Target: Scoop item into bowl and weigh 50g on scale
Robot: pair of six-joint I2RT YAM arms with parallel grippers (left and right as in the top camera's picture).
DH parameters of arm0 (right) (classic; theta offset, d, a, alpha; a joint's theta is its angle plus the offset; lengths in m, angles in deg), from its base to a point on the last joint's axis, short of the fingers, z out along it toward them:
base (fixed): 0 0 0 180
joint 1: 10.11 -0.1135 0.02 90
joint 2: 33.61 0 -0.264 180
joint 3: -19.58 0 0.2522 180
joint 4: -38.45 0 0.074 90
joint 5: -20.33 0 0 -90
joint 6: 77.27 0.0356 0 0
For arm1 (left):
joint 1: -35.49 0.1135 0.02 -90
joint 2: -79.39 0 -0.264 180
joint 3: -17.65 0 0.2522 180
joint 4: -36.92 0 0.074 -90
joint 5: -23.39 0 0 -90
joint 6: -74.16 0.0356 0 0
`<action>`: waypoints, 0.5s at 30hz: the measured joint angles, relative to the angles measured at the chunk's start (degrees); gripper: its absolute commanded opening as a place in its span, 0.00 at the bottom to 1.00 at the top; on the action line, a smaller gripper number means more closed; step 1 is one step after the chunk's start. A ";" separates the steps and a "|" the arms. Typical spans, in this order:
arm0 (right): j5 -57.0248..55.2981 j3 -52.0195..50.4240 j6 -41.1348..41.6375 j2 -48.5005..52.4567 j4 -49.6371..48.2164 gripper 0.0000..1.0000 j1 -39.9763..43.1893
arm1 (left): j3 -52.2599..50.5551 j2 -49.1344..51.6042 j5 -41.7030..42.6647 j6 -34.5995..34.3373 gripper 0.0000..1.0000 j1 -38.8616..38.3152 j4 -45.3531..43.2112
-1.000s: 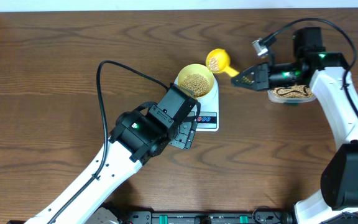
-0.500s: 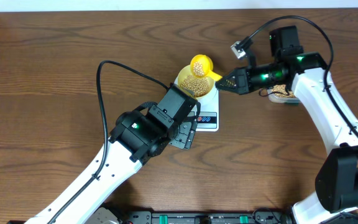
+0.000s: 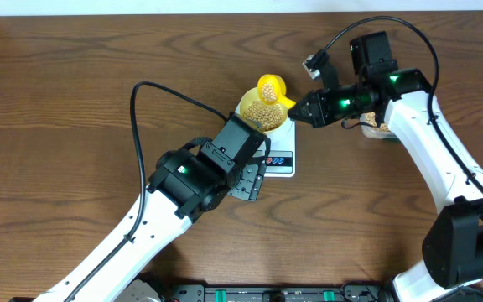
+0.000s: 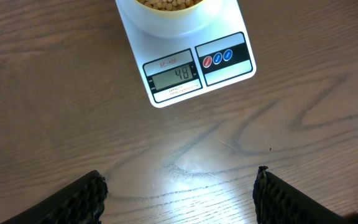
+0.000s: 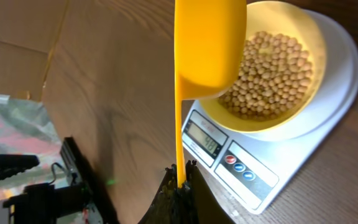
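Plainly pinching scoop (image 5: 207, 43) in right gripper (image 5: 180, 177) over bowl (image 5: 311, 43), partly hiding beans (image 5: 272, 68); with left gripper (image 4: 180, 180) wide beside scale (image 4: 194, 65).

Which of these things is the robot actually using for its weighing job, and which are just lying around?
In the job: beans, yellow-green bowl, white scale, yellow scoop held by the right gripper, half-hidden bean tub.
Just there: black cable; left gripper, open and empty.
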 measured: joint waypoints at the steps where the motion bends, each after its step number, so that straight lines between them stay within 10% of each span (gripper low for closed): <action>1: -0.24 0.00 -0.02 0.00 0.00 0.01 0.00 | 0.00 0.00 0.00 0.00 0.78 0.00 0.00; 15: -6.93 3.58 -2.71 0.00 4.31 0.01 -2.89 | 0.00 0.00 0.00 0.00 0.78 0.00 0.00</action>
